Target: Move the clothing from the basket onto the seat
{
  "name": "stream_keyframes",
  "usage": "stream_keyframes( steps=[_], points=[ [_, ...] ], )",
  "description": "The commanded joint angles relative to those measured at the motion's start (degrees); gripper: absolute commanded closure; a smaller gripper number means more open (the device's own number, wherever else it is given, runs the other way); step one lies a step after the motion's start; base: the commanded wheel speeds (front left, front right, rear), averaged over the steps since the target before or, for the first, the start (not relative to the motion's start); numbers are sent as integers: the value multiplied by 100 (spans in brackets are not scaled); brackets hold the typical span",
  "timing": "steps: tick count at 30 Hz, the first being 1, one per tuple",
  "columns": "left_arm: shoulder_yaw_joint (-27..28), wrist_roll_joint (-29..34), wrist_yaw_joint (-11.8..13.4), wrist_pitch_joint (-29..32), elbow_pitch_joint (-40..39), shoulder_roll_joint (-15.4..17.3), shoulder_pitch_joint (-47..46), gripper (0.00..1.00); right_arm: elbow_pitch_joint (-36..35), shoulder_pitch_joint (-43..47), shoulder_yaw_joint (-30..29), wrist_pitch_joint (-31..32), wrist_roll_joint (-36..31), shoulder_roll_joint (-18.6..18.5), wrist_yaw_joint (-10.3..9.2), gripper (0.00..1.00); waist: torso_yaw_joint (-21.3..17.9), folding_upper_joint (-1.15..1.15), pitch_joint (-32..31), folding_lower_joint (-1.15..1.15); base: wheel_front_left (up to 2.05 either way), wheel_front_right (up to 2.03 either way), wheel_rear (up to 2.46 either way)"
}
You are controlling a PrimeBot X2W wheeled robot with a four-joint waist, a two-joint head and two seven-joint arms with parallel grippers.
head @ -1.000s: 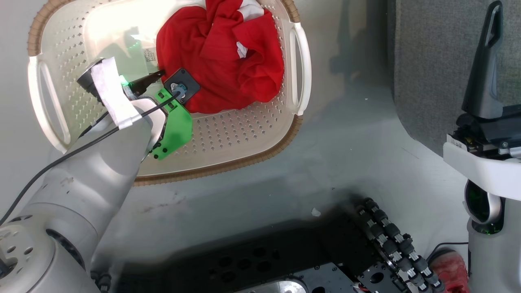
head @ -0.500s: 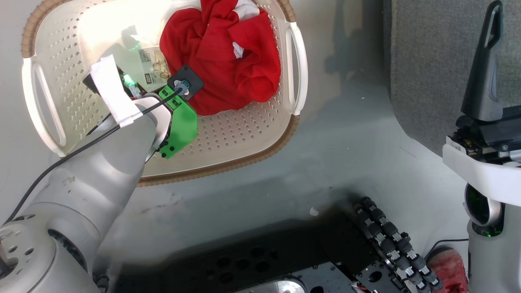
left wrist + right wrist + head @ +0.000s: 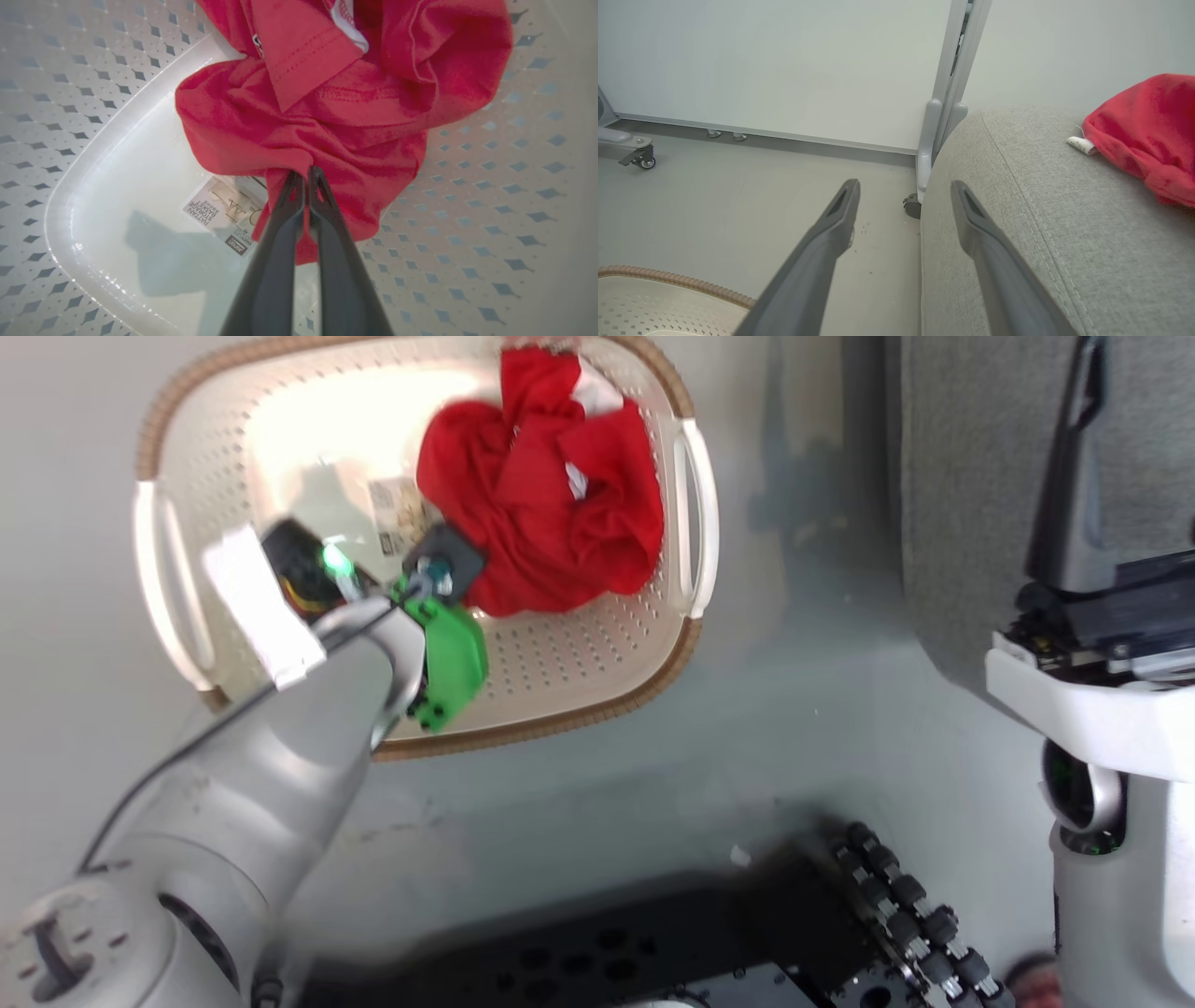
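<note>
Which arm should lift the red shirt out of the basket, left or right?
Left. The left gripper is shut on the red shirt in the basket; the right gripper hangs open beside the seat.

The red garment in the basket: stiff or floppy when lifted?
Probably floppy: the garment lies crumpled in soft folds. Likely light: the cloth looks thin. Pinched at one edge by the left gripper, it may hang and drag.

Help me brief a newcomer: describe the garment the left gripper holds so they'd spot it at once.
Find the oval cream basket with a brown rim on the floor. In its half nearer the grey seat lies a crumpled red garment with white trim, its edge pinched by the left gripper. The other red garment lies on the seat instead.
</note>
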Motion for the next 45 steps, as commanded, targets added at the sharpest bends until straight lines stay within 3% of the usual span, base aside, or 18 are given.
stream_keyframes(
  steps=[1,10,24,32,45],
  points=[
    [-9,-92,-14,-96,12,-65,187,100,78,96,13,-20,-33,-18,-8,0,362,0,-832,0,0,0,0],
    [366,-466,-5,-318,-270,-146,969,100,571,539,210,-19,91,-18,-8,0,636,0,-2282,0,0,0,0],
    [2139,-55,610,-302,-2377,298,2570,100,1501,1682,873,-19,319,-18,-8,0,754,0,-4556,0,0,0,0],
    [2765,385,918,-302,-3286,270,3327,100,1850,2151,1070,-20,348,-20,-8,0,767,0,-5413,0,0,0,0],
    [2918,804,949,-303,-4288,196,3839,100,2091,2672,1243,-20,503,-115,-8,0,927,0,-6136,0,0,0,0]
  ],
)
